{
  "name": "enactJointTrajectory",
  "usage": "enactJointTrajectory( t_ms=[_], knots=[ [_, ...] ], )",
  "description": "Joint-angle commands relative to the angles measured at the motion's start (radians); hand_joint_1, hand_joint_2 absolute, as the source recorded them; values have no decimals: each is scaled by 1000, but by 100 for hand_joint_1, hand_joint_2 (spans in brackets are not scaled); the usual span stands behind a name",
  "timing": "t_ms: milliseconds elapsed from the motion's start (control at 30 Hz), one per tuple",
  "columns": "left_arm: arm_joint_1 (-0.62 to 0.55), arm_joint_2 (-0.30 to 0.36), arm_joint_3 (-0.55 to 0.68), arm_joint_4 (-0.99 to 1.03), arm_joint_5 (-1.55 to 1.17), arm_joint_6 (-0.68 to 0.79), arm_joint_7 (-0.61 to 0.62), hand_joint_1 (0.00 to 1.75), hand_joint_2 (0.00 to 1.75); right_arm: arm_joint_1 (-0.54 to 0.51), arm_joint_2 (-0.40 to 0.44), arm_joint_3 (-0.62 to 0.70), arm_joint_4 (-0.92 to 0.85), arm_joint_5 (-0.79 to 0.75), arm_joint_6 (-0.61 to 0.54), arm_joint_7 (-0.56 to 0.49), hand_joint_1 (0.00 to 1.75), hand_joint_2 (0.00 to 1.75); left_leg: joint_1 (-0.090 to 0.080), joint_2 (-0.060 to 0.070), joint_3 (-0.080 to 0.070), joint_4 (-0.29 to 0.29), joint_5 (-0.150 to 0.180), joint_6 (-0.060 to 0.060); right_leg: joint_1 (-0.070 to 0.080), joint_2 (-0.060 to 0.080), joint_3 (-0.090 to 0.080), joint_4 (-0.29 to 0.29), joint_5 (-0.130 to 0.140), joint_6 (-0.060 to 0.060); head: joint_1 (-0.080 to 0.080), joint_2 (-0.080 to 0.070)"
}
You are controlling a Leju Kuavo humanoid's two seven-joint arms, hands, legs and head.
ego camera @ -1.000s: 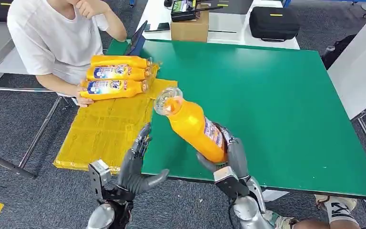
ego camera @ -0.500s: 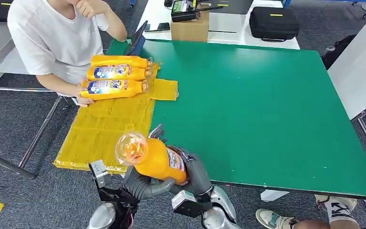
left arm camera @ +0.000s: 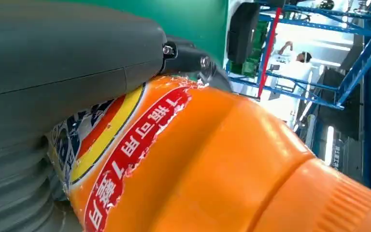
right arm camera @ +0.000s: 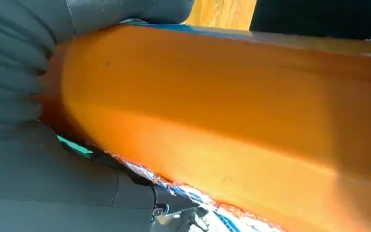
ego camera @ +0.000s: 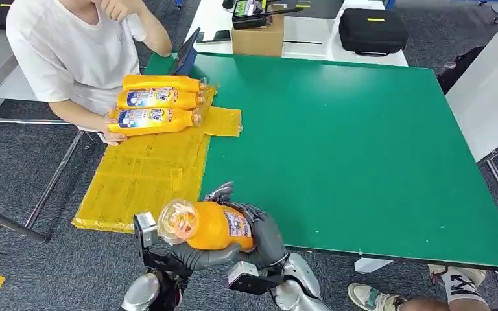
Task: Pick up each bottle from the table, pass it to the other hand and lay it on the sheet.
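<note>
Bottle (ego camera: 211,225) between both hands' fingers (ego camera: 267,234)

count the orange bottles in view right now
4. Three orange plastic bottles lie side by side on the yellow sheet by the person. The fourth is gripped between the left hand and right hand.

A green table (ego camera: 363,142) carries a yellow sheet (ego camera: 142,175) holding three orange bottles (ego camera: 159,103)
</note>
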Motion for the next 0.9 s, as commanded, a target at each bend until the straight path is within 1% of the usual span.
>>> enactJointTrajectory(
  t_ms=[33,67,100,133,167,200,233,267,367,400,467,500,567,600,633,667,700,733,767,800,833,867,900],
  knots=[
    [-63,-4,-75,59,27,-18,14,175,175,-20,3,74,110,7,23,6,169,175,1,-2,4,-1,-1,-1,1,-3,5,-1,-2,-2,0,0],
    [-62,-8,-66,57,36,-9,14,175,175,-15,3,72,105,1,25,6,169,175,1,-2,7,-1,-2,-2,2,-3,8,-1,-3,-2,0,0],
    [-60,-13,-53,53,53,1,16,175,175,-5,5,69,97,-8,28,5,154,175,1,-2,4,-1,-1,-1,1,-3,5,-1,-2,-2,0,0],
    [-58,-18,-42,49,63,12,15,175,175,3,6,67,90,-14,27,6,129,175,1,-2,6,0,-2,-1,2,-3,7,-1,-3,-2,0,0],
    [-56,-22,-32,42,73,26,11,175,175,11,8,65,83,-21,30,11,16,175,2,-2,8,0,-3,-2,2,-3,9,-1,-4,-3,0,0],
    [-54,-26,-21,34,83,36,5,175,175,19,12,61,77,-28,27,13,0,175,1,-2,4,-1,-1,-1,1,-3,5,-1,-2,-2,0,0],
    [-52,-32,-7,21,97,54,-2,175,175,28,14,60,66,-36,27,13,0,175,2,-2,6,0,-3,-1,2,-3,7,-1,-3,-2,0,0],
    [-53,-35,-1,13,107,64,-4,175,175,32,13,64,60,-37,25,11,0,175,1,-2,4,0,-1,-1,1,-3,4,-1,-2,-2,0,0],
    [-55,-35,1,10,109,66,-3,175,175,33,14,64,59,-37,24,11,0,175,1,-2,3,0,-1,-1,1,-3,4,-1,-2,-1,0,0],
    [-55,-35,1,10,109,66,-3,175,175,33,14,64,59,-37,24,11,0,175,1,-2,5,0,-2,-1,2,-3,7,-1,-3,-2,0,0],
    [-55,-35,1,10,109,66,-3,175,175,33,14,64,59,-37,24,11,0,175,1,-1,2,0,-1,-1,1,-2,3,-1,-1,-1,0,0],
    [-54,-36,0,10,109,66,-3,175,175,31,12,64,60,-37,25,11,0,175,1,-2,6,0,-2,-1,2,-3,7,-1,-3,-2,0,0],
    [-54,-36,0,10,109,66,-3,175,175,31,12,64,60,-37,25,11,0,175,1,-2,3,0,-1,-1,1,-3,4,-1,-2,-1,0,0],
    [-54,-36,0,10,109,66,-3,175,175,31,12,64,60,-37,25,11,0,175,1,-2,6,0,-3,-1,2,-4,7,0,-3,-2,0,0],
    [-53,-43,10,10,125,76,-6,175,175,32,11,64,59,-41,25,9,0,0,1,-2,4,0,-1,-1,1,-3,5,-1,-2,-2,0,0],
    [-56,-46,17,7,137,89,-10,175,175,33,10,63,59,-42,16,7,0,0,1,-2,2,0,-1,-1,1,-3,3,-1,-1,-1,0,0],
    [-60,-48,25,1,152,108,-15,175,175,35,11,62,59,-47,9,4,0,0,1,-2,5,0,-2,-1,2,-4,6,-1,-3,-2,0,0],
    [-62,-50,33,-4,166,122,-14,175,175,38,10,62,55,-50,3,-1,0,0,1,-2,2,0,-1,-1,1,-3,3,-1,-1,-1,0,0],
    [-66,-50,39,-6,175,133,-11,175,175,40,9,65,52,-49,-3,-5,0,0,1,-2,6,0,-2,-1,2,-4,7,0,-3,-2,0,0],
    [-68,-53,50,-8,179,156,-11,175,175,45,10,65,45,-54,-9,-5,0,0,1,-2,3,0,-1,-1,1,-3,3,-1,-2,-2,0,0],
    [-73,-55,62,-9,184,180,-9,175,175,52,9,71,31,-63,-12,-5,0,0,1,-2,6,0,-2,-2,2,-4,7,0,-3,-2,0,0],
    [-78,-57,72,-7,174,212,-8,175,175,57,8,79,20,-66,-21,-5,0,0,2,-2,4,0,-2,-1,2,-4,5,-1,-2,-2,0,0],
    [-88,-53,74,0,116,287,-15,175,175,62,7,89,13,-73,-29,-5,0,0,2,-3,6,0,-2,-2,2,-4,7,-1,-3,-3,0,0]
  ],
)
